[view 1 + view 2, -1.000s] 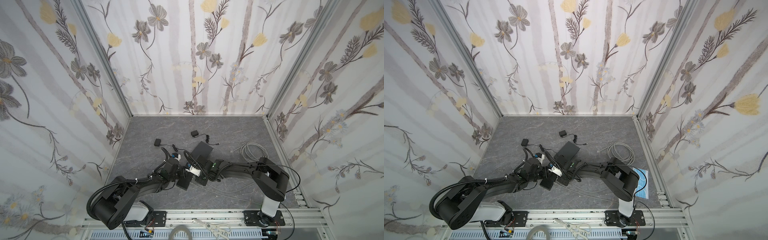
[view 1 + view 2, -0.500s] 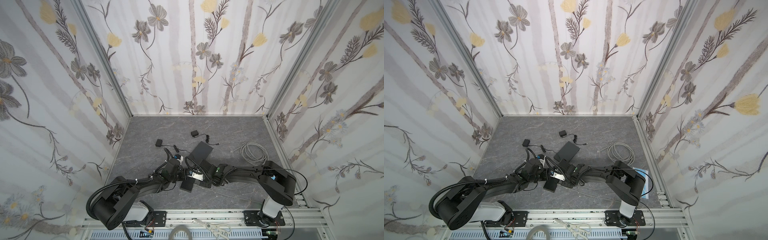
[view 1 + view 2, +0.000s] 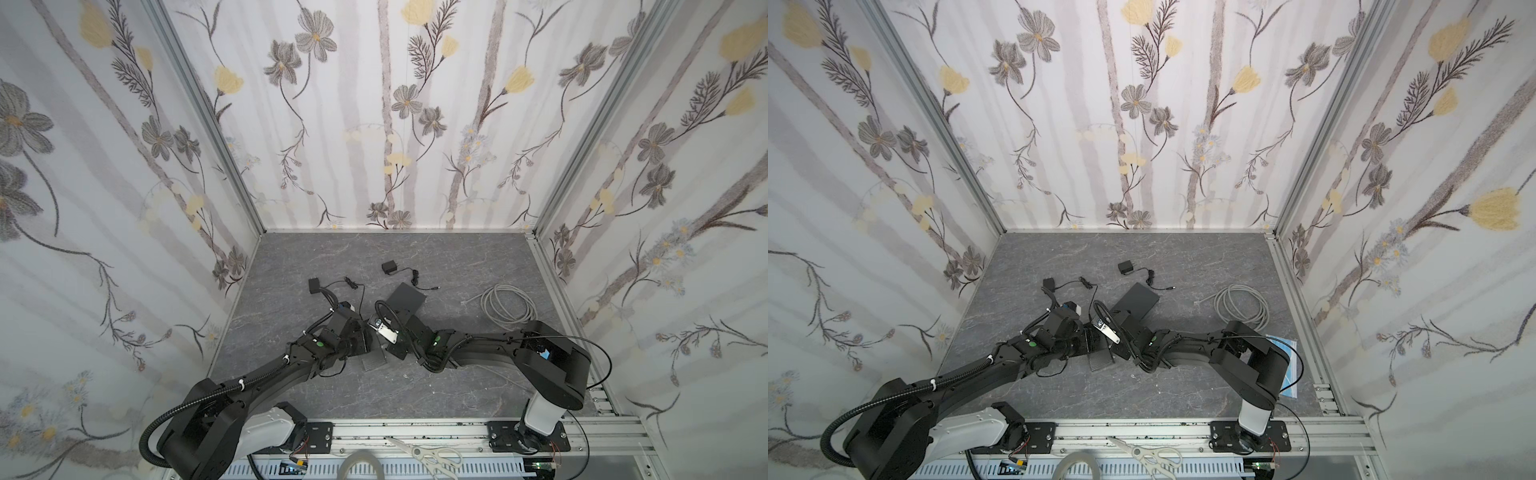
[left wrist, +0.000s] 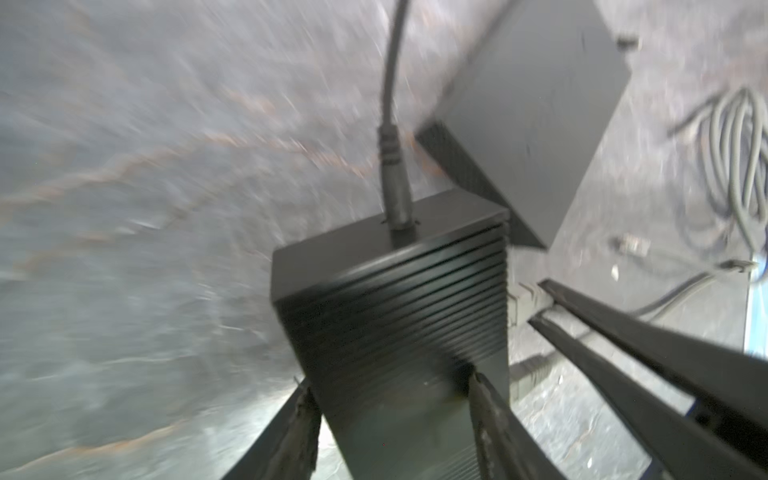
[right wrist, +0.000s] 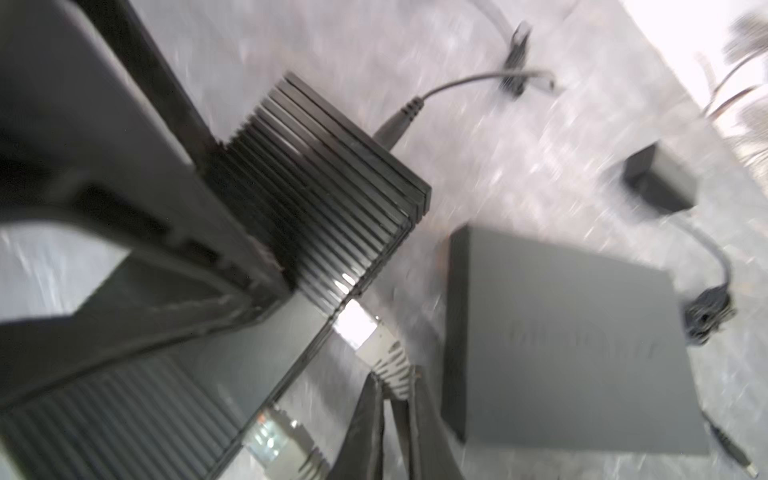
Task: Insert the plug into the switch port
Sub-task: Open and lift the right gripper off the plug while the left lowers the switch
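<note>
In both top views, the worktop (image 3: 415,399) lies open along lower centre and upper edge. Mid-frame, flat black box (image 3: 405,299) crowds the switch (image 3: 374,361), perhaps touching; coiled cable (image 3: 487,303) blocks the right.

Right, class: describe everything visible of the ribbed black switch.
The switch is a small black box, seemingly metal, with fine parallel ribs across its broad face and smooth ends. It is down by the grey table, between both arms. A round black power plug stands in one end. The left gripper has a finger on either side; whether they press it is unclear. The grey plug, pinched by the right gripper, meets its long side. A flat black box lies just beyond.
</note>
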`<state>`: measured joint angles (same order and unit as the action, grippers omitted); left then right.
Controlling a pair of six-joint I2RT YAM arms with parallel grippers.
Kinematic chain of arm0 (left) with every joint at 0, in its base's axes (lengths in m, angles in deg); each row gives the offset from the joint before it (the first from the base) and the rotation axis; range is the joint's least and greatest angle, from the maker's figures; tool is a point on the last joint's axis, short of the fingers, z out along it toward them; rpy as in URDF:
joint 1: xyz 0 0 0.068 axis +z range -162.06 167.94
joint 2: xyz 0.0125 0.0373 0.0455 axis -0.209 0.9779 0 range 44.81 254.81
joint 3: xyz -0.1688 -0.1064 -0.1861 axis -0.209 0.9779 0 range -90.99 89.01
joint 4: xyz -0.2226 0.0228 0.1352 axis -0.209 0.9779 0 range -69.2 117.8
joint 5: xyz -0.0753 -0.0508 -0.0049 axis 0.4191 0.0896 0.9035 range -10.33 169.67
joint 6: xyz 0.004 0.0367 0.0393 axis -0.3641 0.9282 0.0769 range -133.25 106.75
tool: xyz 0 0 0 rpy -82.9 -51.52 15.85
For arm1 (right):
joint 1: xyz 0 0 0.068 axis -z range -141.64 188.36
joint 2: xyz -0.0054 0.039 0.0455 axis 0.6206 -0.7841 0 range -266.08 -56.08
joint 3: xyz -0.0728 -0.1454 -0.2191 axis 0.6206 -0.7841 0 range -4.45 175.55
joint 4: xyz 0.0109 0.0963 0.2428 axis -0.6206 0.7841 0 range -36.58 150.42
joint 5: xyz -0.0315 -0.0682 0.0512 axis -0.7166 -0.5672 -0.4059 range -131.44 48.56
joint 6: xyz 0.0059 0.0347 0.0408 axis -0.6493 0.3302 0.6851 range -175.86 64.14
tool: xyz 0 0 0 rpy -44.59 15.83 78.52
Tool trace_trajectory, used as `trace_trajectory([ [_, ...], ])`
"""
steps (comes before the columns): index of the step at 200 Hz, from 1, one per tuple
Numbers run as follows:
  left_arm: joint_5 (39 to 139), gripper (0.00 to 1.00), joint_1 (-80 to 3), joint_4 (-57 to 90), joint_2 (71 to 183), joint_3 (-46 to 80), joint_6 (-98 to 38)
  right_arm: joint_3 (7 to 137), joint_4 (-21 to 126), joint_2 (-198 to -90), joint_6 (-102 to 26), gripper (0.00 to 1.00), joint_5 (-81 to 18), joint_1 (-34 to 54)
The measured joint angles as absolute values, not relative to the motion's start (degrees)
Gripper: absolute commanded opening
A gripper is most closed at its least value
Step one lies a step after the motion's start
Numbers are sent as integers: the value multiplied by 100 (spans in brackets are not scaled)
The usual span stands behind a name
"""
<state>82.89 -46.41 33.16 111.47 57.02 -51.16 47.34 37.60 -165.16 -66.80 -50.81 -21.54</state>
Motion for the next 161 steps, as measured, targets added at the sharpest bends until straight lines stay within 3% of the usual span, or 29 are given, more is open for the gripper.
trace_trajectory([
  [35, 8254, 79, -3811, 4055, 10902, 5337, -5088, 4706, 3061, -16505, -6286, 0, -4983, -2274],
  [64, 8232, 85, -3605, 4586, 10495, 5167, -4942, 4736, 3017, -16551, -5974, 1, -4707, -2397],
  [143, 8296, 86, -3537, 4973, 9875, 5289, -4996, 5320, 3577, -17360, -4800, 4, -4102, -2512],
  [161, 8333, 85, -3537, 4971, 9789, 5401, -5055, 5571, 3669, -17548, -4658, 12, -3973, -2528],
])
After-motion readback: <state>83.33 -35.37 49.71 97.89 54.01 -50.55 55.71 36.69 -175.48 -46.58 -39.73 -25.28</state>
